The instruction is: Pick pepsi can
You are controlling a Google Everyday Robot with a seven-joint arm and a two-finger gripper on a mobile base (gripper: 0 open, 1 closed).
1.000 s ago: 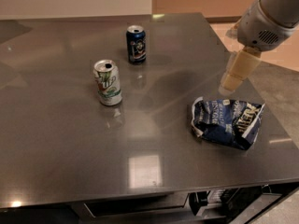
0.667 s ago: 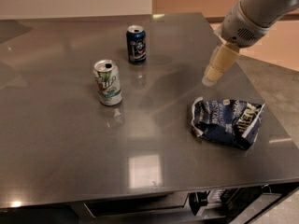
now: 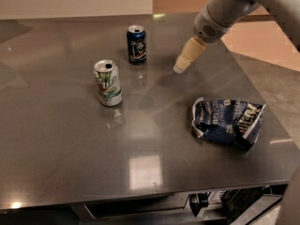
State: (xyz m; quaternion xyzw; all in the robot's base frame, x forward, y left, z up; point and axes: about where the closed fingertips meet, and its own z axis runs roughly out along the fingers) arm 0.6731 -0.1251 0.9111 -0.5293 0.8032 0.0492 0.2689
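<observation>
The pepsi can (image 3: 136, 44) is dark navy blue with a silver top and stands upright toward the back of the grey table (image 3: 56, 144). My gripper (image 3: 181, 67) hangs from the grey arm that comes in from the upper right. It points down and left, well above the table, to the right of the pepsi can and apart from it. It holds nothing that I can see.
A white-and-green can (image 3: 108, 83) stands upright left of centre, in front of the pepsi can. A crumpled dark blue and white snack bag (image 3: 228, 122) lies at the right. The table's right edge (image 3: 262, 102) runs close behind the bag.
My gripper has moved left and slightly toward the back, from above the snack bag's side closer to the pepsi can. The cans and the bag have not moved.
</observation>
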